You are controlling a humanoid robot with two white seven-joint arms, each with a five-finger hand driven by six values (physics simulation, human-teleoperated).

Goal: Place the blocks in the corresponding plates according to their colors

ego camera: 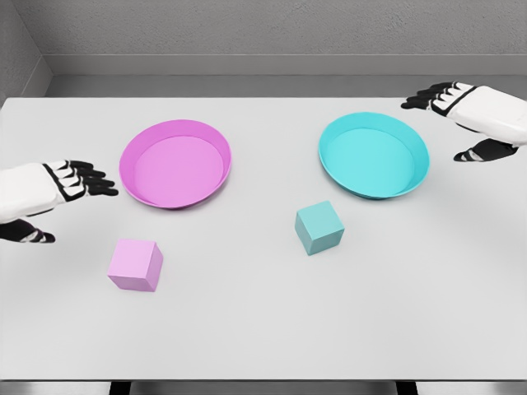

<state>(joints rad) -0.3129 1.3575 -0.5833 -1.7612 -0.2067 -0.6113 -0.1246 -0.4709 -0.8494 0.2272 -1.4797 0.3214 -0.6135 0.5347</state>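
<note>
Two plates (175,132) (420,156), two blocks (134,265) (319,228)

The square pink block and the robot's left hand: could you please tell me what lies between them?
Nothing: in the head view, only bare white table separates the left hand from the square pink block.

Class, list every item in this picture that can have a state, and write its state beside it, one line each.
Pink plate: empty, upright on the table.
Cyan plate: empty, upright on the table.
Pink block: on the table, in front of the pink plate, not held.
Cyan block: on the table, in front of the cyan plate, not held.
Left hand: open, holding nothing.
Right hand: open, holding nothing.
</note>
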